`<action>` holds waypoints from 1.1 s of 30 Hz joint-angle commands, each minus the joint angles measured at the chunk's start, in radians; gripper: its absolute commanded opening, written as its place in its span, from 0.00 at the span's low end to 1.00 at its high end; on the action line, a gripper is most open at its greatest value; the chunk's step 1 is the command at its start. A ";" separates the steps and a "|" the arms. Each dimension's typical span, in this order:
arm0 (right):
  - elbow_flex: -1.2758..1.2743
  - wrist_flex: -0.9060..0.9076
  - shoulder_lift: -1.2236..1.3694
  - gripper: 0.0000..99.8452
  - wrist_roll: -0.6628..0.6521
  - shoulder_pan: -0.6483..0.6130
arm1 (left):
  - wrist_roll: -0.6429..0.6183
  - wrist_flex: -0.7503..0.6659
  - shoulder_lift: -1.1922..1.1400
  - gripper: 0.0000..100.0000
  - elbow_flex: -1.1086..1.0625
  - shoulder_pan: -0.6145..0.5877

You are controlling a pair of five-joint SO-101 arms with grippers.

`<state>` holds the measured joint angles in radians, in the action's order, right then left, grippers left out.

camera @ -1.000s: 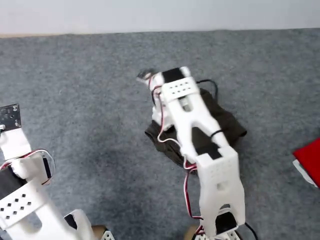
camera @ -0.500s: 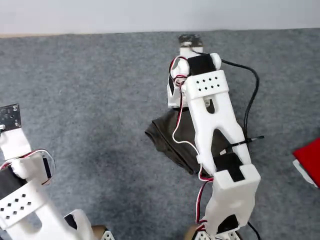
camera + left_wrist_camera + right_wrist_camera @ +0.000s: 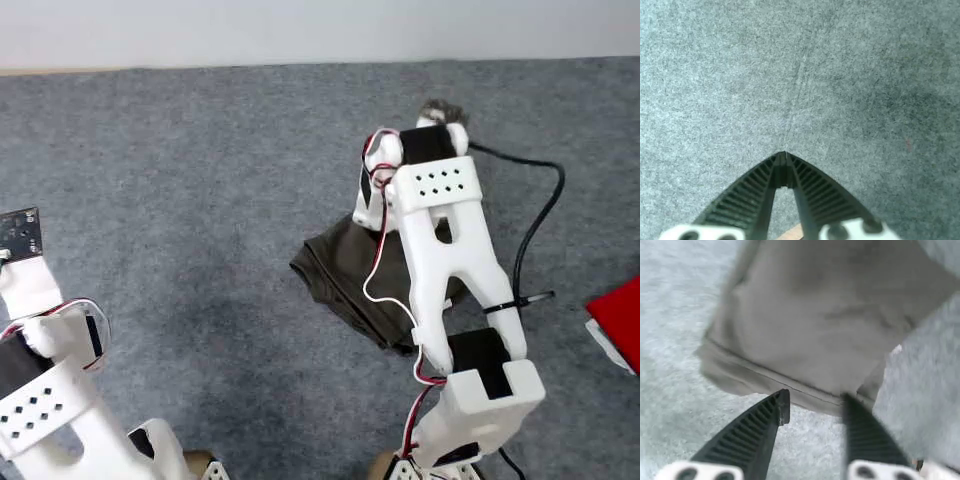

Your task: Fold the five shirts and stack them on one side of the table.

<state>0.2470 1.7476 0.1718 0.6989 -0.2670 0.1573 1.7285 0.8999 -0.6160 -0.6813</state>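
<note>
Grey felt covers the table (image 3: 180,200), and one dark shirt (image 3: 345,275) lies bunched near its middle, folded only roughly, with no stack begun beside it. Over the last second the right arm (image 3: 440,250) has swung from the shirt's far left corner, out past its far edge, and back over it; the shirt itself has hardly shifted. The right gripper (image 3: 815,400) now hangs just above the shirt's hem with its fingers apart and nothing between them. That looks like a change of grasp point, not a fold made, so this shirt probably needs another pick along that edge.

Meanwhile the left arm (image 3: 50,400) has kept to the near left corner, and the left gripper (image 3: 785,157) has its fingertips together over bare felt. At the right edge lies a red thing (image 3: 620,320), perhaps another shirt.
</note>
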 commanded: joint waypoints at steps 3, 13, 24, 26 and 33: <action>-0.127 -0.145 -0.058 0.55 0.110 0.005 | 0.003 0.009 0.020 0.00 0.002 0.006; -0.328 -0.492 -0.058 0.53 0.203 0.008 | 0.003 0.014 0.020 0.00 0.002 0.006; -0.512 -0.730 -0.058 0.53 0.201 0.081 | 0.005 0.014 0.020 0.00 0.001 0.003; -0.532 -0.748 -0.056 0.53 0.201 0.084 | 0.005 0.012 0.020 0.00 0.001 0.003; -0.520 -0.754 0.087 0.53 0.207 0.085 | 0.006 0.009 0.020 0.00 -0.010 0.005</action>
<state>-0.2961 1.0065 0.2317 0.8984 -0.1949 0.1573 1.7285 0.8999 -0.6299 -0.6813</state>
